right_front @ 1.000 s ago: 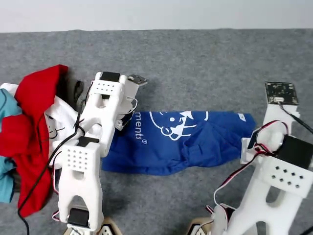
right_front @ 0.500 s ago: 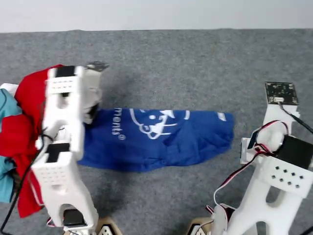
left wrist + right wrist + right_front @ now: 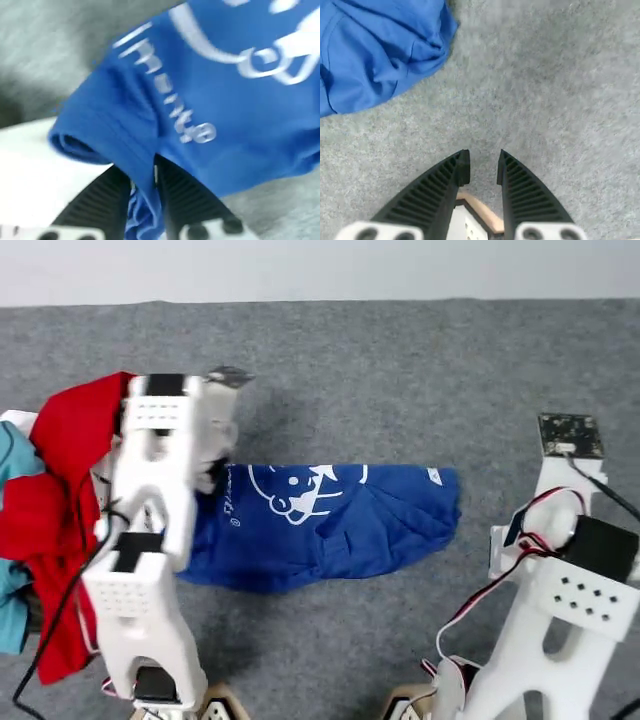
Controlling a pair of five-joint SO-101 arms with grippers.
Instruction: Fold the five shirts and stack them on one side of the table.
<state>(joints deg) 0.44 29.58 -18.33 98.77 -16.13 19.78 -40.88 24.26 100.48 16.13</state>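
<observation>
Blue shirt point(image 3: 340, 525) pinched between left jaws, while right jaws stand slightly parted.

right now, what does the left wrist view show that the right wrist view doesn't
Left wrist, not right wrist: the left gripper shut on a fold of the blue shirt, and the shirt's white print. Right wrist, not left wrist: the right gripper, jaws slightly apart, holding nothing, over bare table apart from the shirt. Both: the blue shirt and the grey table.
</observation>
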